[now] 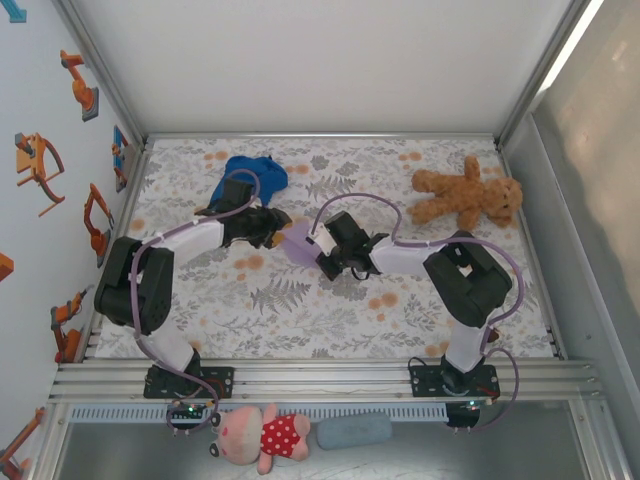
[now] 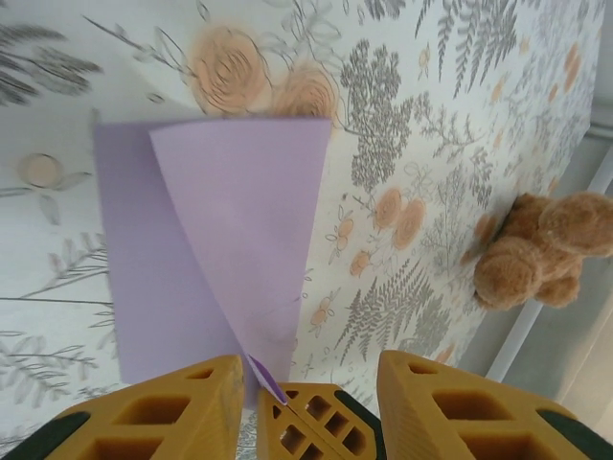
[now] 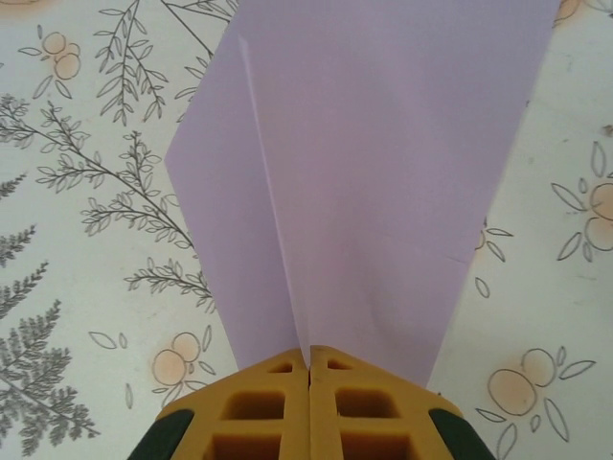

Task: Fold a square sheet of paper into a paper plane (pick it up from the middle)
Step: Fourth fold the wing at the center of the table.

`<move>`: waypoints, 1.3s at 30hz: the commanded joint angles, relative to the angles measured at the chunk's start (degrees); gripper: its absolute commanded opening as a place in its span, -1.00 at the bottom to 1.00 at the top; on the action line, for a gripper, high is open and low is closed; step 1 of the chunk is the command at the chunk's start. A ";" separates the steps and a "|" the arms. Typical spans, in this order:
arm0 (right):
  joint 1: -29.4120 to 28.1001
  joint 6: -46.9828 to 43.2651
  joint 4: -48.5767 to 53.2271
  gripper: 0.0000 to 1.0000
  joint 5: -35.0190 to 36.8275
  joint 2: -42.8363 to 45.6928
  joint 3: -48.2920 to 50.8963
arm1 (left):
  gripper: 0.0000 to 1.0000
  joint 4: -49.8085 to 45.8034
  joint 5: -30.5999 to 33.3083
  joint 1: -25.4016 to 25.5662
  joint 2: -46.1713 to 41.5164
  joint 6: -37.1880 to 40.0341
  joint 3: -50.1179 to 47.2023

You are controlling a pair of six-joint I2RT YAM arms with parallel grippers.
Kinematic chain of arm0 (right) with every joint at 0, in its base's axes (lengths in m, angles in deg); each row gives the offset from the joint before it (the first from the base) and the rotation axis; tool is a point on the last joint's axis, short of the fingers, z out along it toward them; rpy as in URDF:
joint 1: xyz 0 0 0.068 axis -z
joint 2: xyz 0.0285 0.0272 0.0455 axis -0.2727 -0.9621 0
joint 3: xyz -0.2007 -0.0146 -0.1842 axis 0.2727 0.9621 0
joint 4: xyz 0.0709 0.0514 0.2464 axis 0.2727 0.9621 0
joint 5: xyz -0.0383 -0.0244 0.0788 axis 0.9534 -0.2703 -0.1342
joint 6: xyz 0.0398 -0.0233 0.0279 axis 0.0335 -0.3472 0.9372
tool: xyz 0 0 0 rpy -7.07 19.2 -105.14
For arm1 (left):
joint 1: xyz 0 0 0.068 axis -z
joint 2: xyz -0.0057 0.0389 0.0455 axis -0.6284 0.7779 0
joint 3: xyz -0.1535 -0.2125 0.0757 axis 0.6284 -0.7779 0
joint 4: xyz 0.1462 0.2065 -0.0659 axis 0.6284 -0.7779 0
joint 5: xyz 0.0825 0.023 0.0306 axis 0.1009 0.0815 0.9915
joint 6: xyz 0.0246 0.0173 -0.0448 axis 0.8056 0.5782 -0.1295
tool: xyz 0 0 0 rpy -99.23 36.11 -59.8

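One paper (image 3: 354,172) tip in right claw (image 3: 308,356).

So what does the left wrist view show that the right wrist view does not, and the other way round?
Only the left wrist view: the teddy near the table edge, and the left hand with its fingers apart. Only the right wrist view: nothing. Both: the right hand, shut on the narrow end of the paper; that lavender paper, folded with a crease, and the floral tablecloth.
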 commanded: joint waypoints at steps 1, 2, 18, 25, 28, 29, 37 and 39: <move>-0.19 2.10 5.13 -1.00 -3.91 -1.49 -3.25 | -0.14 -1.71 3.26 -0.59 -4.29 2.30 -2.52; -0.15 2.66 6.48 -1.00 -4.82 -2.08 -4.13 | -0.14 -0.93 3.97 -0.61 -5.27 2.34 -3.46; 2.58 13.25 11.59 -1.00 -21.20 -6.08 -9.07 | -0.04 20.31 6.11 2.88 -12.03 0.03 -19.91; 4.78 17.51 8.79 -1.00 -27.78 -7.00 -8.80 | -0.01 26.13 6.94 5.55 -10.93 0.70 -22.24; 5.32 18.71 8.06 -1.00 -28.97 -7.53 -8.72 | -0.01 27.04 6.25 6.40 -9.16 1.42 -21.83; 5.42 19.07 7.89 -1.00 -29.26 -7.57 -8.62 | -0.01 26.96 6.15 6.65 -8.60 1.52 -21.69; 7.01 22.40 4.32 -1.00 -31.79 -7.85 -6.88 | -0.11 29.51 5.83 7.84 -4.63 1.62 -21.85; 7.21 23.01 3.61 -1.00 -32.31 -8.01 -6.53 | -0.16 29.61 5.86 7.88 -3.84 1.77 -21.63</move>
